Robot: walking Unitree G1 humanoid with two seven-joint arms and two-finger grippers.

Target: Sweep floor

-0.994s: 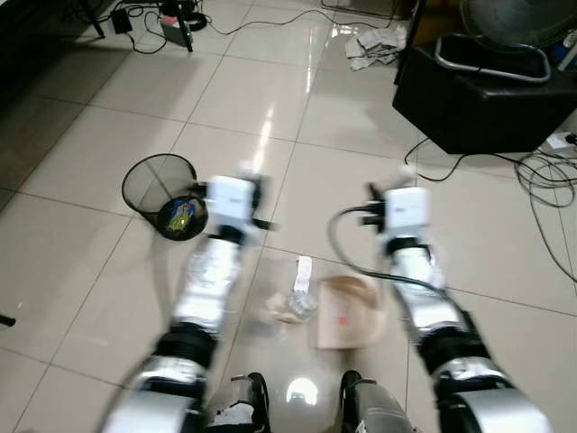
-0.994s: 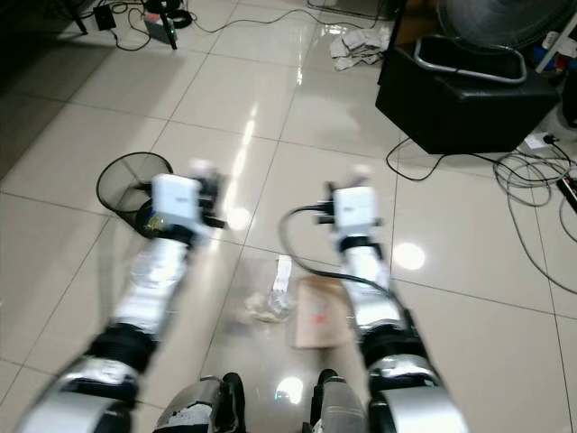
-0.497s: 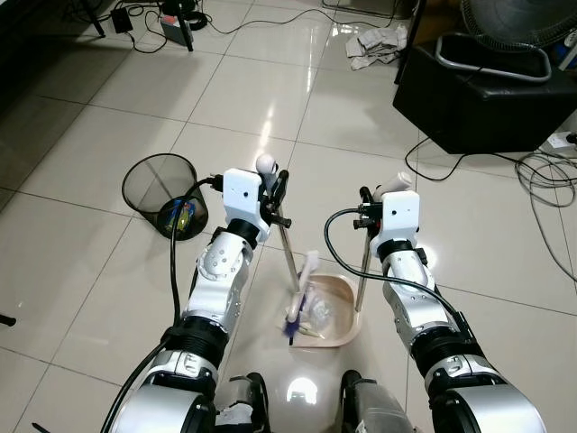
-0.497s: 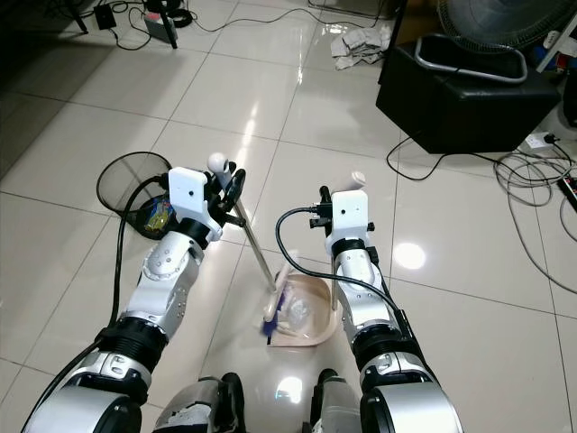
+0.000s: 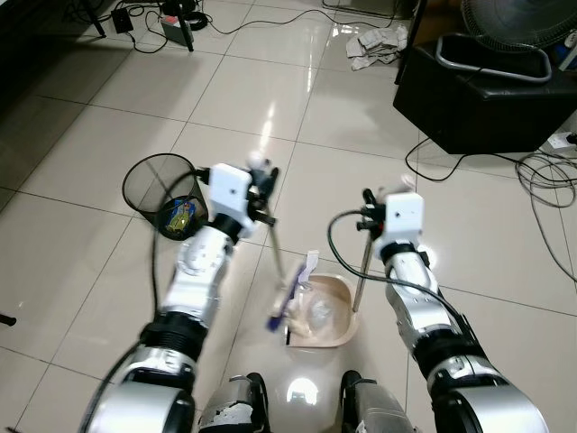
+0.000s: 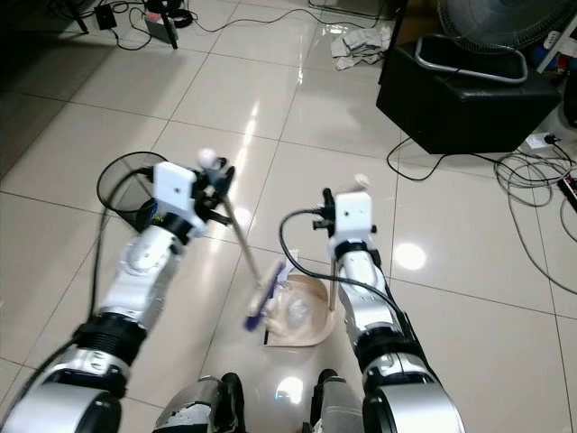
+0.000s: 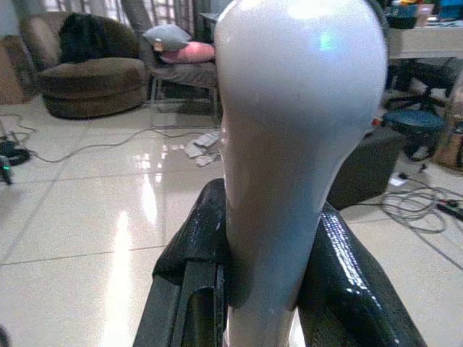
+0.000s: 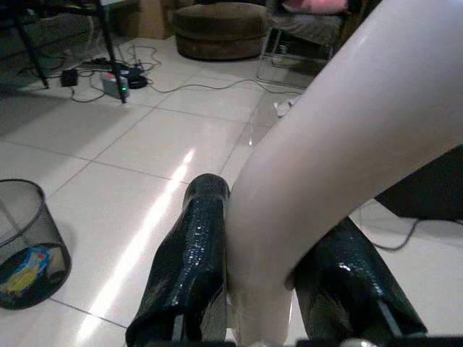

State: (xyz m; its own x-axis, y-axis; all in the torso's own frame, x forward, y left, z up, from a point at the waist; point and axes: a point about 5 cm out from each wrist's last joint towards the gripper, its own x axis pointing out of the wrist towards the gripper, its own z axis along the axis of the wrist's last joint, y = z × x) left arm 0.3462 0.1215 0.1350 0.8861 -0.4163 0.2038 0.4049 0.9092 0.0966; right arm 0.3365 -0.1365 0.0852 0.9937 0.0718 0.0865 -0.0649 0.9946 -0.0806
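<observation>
Glossy tiled floor [image 5: 108, 271]: my left tool [image 5: 264, 180] pinches the broom [image 5: 275, 262], which slants down-right to the litter [image 5: 315, 311] in the dustpan [image 5: 335, 332], lower centre; my right tool [image 5: 370, 203] pinches its handle [image 5: 359, 275].

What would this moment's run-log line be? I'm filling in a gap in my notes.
sweep floor | left gripper shut on broom handle | right gripper shut on dustpan handle | litter in dustpan | bin left

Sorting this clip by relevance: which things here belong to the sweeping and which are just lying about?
Job: broom in left hand; dustpan with litter, handle in right hand; wire bin.

Lying about: black box, fan, cables, crumpled paper.
</observation>
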